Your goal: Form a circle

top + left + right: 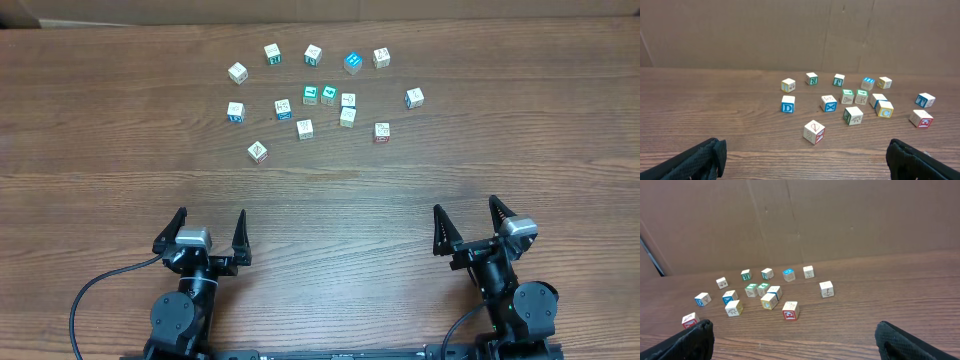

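- Overhead view: small lettered cubes (304, 128) are lying scattered across the far middle of the counter (100, 150), with no circle closing among them yet.
- At their centre, a central cluster (330, 96) of four is sitting as two close pairs just beside each other, probably the start of the ring. The other cubes are lying loose around it.
- At the near edge, the left hand (211, 212) and right hand (465, 204) are hovering well apart from the cubes. Both are gaping wide and gripping nothing, seemingly parked to leave the approach clear.
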### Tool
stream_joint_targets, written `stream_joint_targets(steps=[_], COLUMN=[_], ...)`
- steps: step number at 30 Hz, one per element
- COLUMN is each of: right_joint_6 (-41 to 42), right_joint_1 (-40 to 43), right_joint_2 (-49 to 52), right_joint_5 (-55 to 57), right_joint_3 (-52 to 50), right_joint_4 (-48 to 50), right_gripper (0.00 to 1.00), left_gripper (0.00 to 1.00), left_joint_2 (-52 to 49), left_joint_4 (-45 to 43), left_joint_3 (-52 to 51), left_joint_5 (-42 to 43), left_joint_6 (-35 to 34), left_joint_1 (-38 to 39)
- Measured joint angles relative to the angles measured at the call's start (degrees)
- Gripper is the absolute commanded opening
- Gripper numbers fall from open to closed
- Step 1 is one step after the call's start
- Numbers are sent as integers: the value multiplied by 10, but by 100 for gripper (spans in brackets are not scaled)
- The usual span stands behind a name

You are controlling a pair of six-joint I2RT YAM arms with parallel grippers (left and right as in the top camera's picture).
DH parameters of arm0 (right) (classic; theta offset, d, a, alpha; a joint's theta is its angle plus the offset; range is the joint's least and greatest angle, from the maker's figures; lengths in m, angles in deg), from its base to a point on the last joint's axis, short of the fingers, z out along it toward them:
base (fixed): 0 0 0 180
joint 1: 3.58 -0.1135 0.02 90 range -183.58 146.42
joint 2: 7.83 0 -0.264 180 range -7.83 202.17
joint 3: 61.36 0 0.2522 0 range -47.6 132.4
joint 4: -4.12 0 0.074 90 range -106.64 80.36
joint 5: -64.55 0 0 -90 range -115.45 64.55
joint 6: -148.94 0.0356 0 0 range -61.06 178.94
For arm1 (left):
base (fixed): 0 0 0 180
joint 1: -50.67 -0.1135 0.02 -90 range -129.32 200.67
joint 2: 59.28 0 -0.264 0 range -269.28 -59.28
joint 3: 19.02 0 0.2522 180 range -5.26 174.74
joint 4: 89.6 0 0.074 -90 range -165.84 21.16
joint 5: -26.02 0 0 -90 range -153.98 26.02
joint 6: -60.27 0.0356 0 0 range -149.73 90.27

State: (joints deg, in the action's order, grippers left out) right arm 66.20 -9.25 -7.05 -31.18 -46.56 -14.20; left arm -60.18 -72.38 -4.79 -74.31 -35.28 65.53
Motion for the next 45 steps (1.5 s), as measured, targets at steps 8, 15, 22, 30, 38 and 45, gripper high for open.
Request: stream_joint_targets(steps=[8,15,22,30,38,45], right_joint_6=[0,0,0,0,0,0], right_joint_1=[0,0,0,0,0,0], right_joint_2=[0,0,0,0,0,0], right_joint_5=[0,0,0,0,0,0], right_joint_3=[0,0,0,0,0,0], right_joint_4=[0,0,0,0,0,0], right_gripper=[100,100,100,100,100,100], left_gripper=[99,99,99,100,100,100], left_joint_2=[0,0,0,0,0,0], left_joint_4=[-3,-3,-3,-3,-3,-3], left_joint_3=[0,0,0,0,0,0], left_joint_5=[-33,-39,-39,-39,-39,-41], left_joint_6=[16,17,17,17,17,17], left_joint_1=[0,0,0,0,0,0])
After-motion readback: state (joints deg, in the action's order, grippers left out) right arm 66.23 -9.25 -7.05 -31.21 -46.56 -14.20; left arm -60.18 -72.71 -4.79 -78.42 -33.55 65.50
